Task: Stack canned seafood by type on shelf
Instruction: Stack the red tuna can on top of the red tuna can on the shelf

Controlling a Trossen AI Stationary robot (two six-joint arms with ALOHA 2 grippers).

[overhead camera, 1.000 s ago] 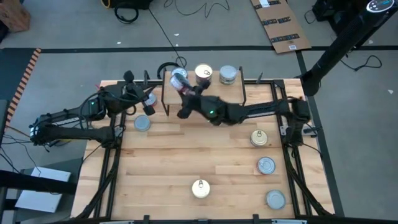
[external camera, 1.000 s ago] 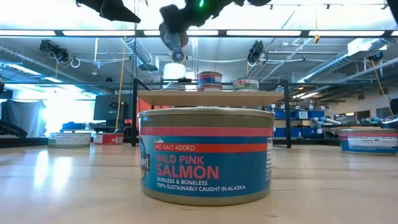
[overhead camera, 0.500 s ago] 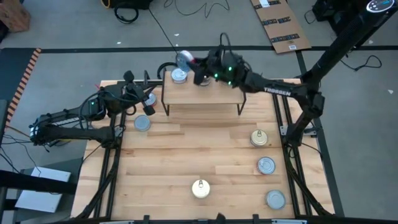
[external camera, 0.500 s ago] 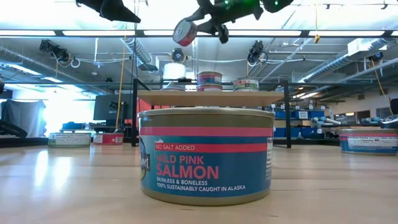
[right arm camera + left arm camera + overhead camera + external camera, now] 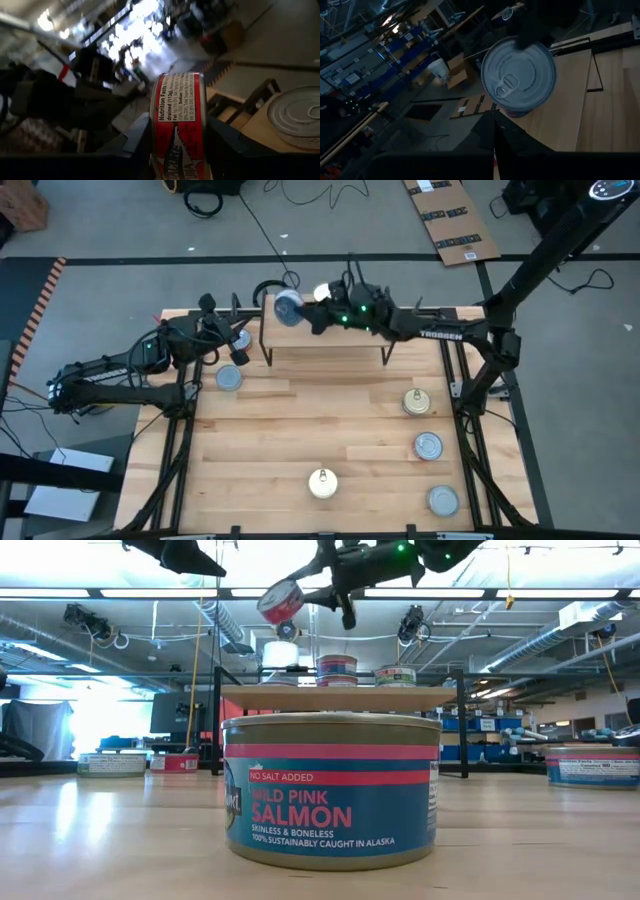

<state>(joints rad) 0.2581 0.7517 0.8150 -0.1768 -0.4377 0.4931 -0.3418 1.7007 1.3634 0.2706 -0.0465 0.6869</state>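
slatted table: six tins, shelf at far edge | shelf: tins in three spots, some stacked

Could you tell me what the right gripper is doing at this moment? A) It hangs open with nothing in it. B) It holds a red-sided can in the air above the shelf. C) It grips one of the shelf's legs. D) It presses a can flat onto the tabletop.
B: the right gripper is shut on a red-sided can, tilted in the air above the shelf, over its left end in the high view.
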